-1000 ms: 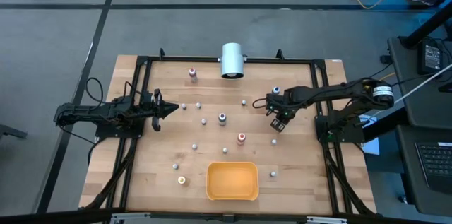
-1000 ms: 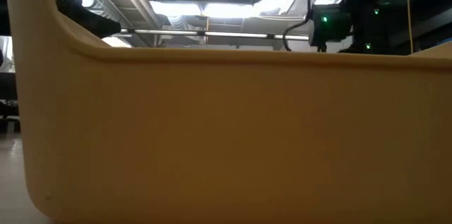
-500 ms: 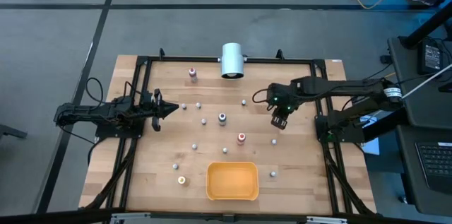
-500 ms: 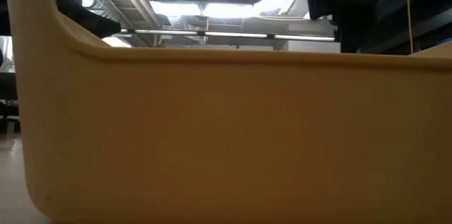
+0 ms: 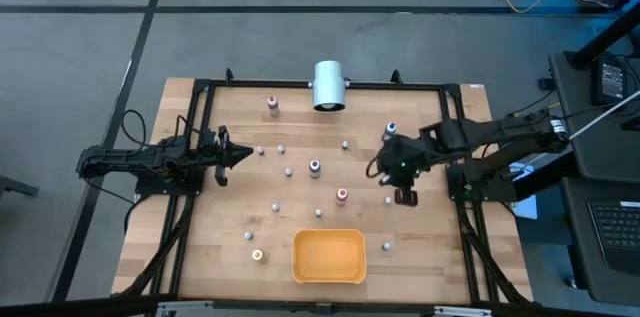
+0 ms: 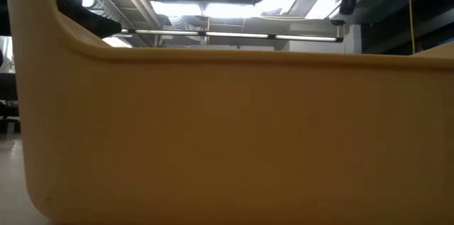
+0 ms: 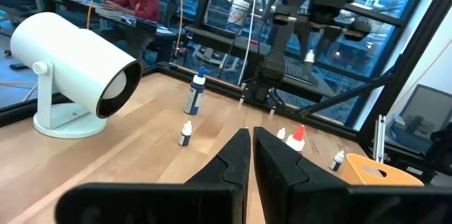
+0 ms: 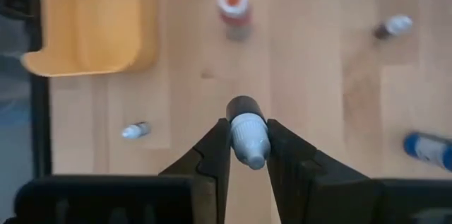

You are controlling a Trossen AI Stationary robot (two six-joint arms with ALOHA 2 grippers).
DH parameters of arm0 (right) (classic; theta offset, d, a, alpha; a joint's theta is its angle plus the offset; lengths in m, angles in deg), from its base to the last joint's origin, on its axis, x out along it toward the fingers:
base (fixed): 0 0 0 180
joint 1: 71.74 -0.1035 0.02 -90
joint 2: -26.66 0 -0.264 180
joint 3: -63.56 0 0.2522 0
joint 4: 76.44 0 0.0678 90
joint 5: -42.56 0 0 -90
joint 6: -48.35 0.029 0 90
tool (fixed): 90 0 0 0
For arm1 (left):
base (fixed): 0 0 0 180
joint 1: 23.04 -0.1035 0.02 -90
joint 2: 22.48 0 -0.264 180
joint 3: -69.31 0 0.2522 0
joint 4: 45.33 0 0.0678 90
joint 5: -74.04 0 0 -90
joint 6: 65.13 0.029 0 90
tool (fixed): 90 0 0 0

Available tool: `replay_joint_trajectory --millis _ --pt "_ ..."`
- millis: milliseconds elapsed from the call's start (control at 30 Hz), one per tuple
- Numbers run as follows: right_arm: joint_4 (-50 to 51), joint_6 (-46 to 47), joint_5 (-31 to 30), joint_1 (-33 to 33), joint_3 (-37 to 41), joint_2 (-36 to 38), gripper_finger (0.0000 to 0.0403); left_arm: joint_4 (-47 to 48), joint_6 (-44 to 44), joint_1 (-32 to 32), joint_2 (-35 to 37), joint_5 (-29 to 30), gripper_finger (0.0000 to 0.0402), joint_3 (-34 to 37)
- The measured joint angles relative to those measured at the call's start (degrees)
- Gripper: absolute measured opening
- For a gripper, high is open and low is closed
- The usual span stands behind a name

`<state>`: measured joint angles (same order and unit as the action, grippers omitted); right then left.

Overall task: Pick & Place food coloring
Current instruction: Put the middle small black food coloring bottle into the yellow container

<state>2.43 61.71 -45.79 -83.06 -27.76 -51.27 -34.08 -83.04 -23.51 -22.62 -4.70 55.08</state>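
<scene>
In the high view, the right gripper (image 5: 404,195) hangs right of centre, above the table (image 5: 220,247). It is pinching a small whitish-capped food coloring bottle (image 8: 248,133). The orange tray (image 5: 328,256) sits at lower centre. The left gripper (image 5: 243,155), fingers pressed together, waits at the left edge.

The whole surface (image 5: 230,207) is being viewed from straight overhead. From surface level, the low view is being almost filled by the wall of the orange tray (image 6: 227,133), pressed close against it. The left wrist view is being aimed level across the surface towards the white cylinder (image 7: 74,68) and the room. The right wrist view is being pointed downward; the tray is being shared by all four views.
</scene>
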Motion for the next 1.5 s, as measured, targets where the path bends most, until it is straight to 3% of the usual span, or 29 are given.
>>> replay_joint_trajectory --millis 333,633,1000,1500 --pt "-2.82 2.88 -0.55 -8.95 -8.87 -12.24 0.0082 0.0 0.7 0.0 0.0 -0.02 0.0017 0.0" --pt "-2.85 -0.52 -1.55 -14.7 -19.12 -25.14 0.0083 -0.02 0.64 0.0 0.0 -0.48 0.0017 0.0" --pt "-7.95 1.7 -3.32 -20.23 -19.62 -32.37 0.0083 -0.07 0.72 -0.02 0.0 0.66 0.0017 0.0" --pt "-10.85 7.81 -3.55 -17.65 -19.54 -38.4 0.0083 -0.26 0.9 -0.02 0.0 2.12 0.0017 0.0"
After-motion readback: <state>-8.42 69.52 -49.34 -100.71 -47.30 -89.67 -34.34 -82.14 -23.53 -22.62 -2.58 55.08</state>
